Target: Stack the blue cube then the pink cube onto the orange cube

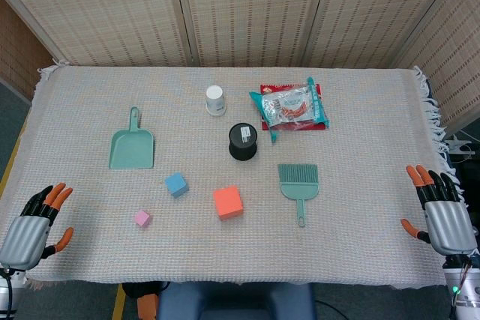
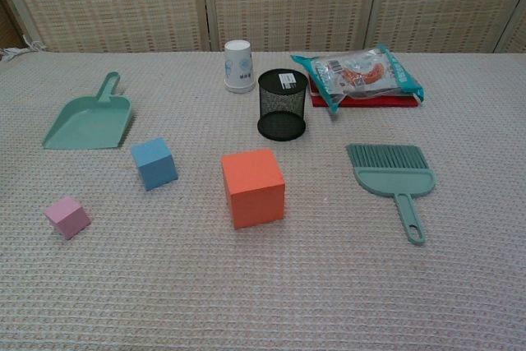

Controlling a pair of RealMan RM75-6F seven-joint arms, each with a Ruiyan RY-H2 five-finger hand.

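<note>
At the lower left corner of the head view your left hand (image 1: 34, 222) hovers above the edge of the woven beige worktop (image 1: 360, 237), fingers spread and holding nothing. Moving right, a teal plastic dustpan (image 1: 132, 144) lies in the left middle. Below it and to the right, the small pink cube (image 1: 142, 218) sits lowest, near the front edge. The blue cube (image 1: 176, 183) lies up and right of it, apart from it. The larger orange cube (image 1: 227, 201) stands just right of centre-bottom, touching neither. Above it you have a black mesh cylinder cup (image 1: 243, 141) and a white paper cup (image 1: 215, 100), then a clear snack bag with teal edges (image 1: 290, 107) over a red packet (image 1: 315, 89). A teal hand brush (image 1: 298, 183) lies right of the orange cube. At the lower right, your right hand (image 1: 442, 211) is likewise spread and empty.
</note>
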